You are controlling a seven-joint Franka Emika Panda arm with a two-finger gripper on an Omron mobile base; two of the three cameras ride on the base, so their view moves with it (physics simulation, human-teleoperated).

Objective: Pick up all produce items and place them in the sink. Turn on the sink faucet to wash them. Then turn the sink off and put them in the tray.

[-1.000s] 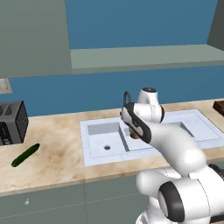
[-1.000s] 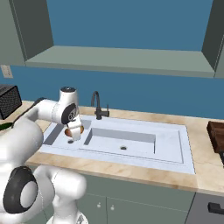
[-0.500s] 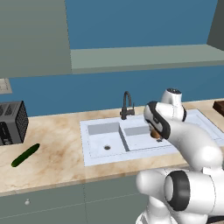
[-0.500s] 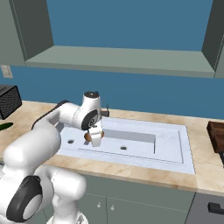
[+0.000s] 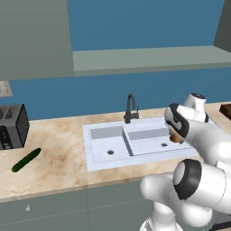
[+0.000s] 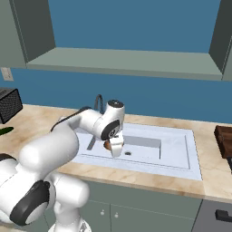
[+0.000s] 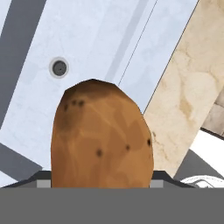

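Status: early stage. The gripper holds the potato over the larger basin of the sink. In the hand view the potato sits close against the camera, its base between the fingers; the finger surfaces themselves are mostly hidden behind it, so the grasp is inferred from the potato being carried clear of the basin floor. The dark round drain lies beyond and to one side of the potato in that view. In the left base view the potato shows as a small brown patch beside the arm's wrist, above the basin.

The cucumber lies on the table to the left of the sink, well apart from it and near the toaster. It is untouched.

The sink faucet stands at the back edge of the sink; no water is visible. The tray lies at the far right of the table and appears to carry nothing, though it is cut off by the edge of the view.

Remaining steps, as judged:
1. Release the potato into the basin.
2. Fetch the cucumber and place it in the sink.
3. Open, then close, the faucet.
4. Transfer both items to the tray.
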